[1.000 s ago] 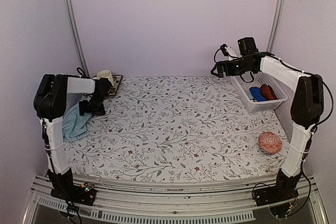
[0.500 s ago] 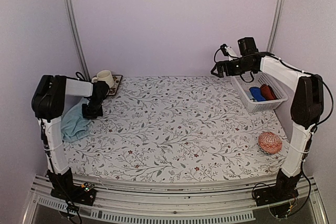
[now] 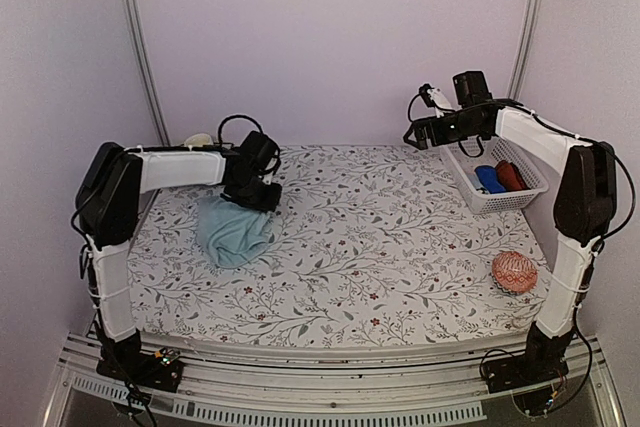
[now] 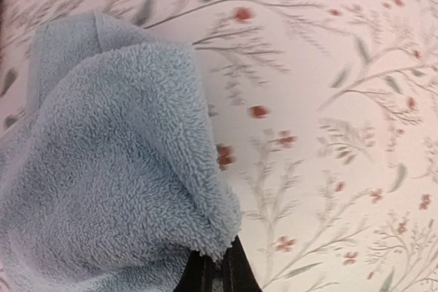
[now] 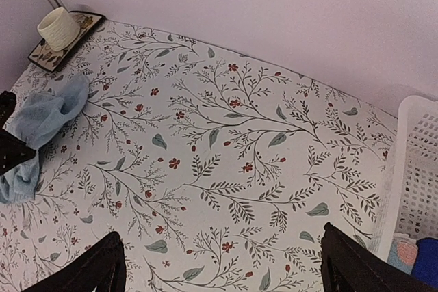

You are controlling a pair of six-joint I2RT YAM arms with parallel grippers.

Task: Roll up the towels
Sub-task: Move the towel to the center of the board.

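Dragged inward from nine o'clock, the blue towel (image 3: pixel 233 234) bunches under the left jaws (clamped on it); right jaws apart.

Left arm stretched rightward, left gripper (image 3: pixel 260 197) pinched on the light blue towel (image 3: pixel 232 234); right arm raised at far right, right gripper (image 3: pixel 411 133) spread wide

I see a worktop (image 3: pixel 380 247) covered in white cloth printed with grey-green leafy sprigs and small red flowers. A pale blue terry towel (image 3: pixel 235 232) is well to the left of the white lattice basket (image 3: pixel 497 203). Inside the basket are a dark maroon towel (image 3: pixel 510 175) and a bright blue object (image 3: pixel 489 179). In front of the basket sits a ball (image 3: pixel 514 272), orange-pink with fine pale patterning. The walls (image 3: pixel 330 47) are pale lilac.
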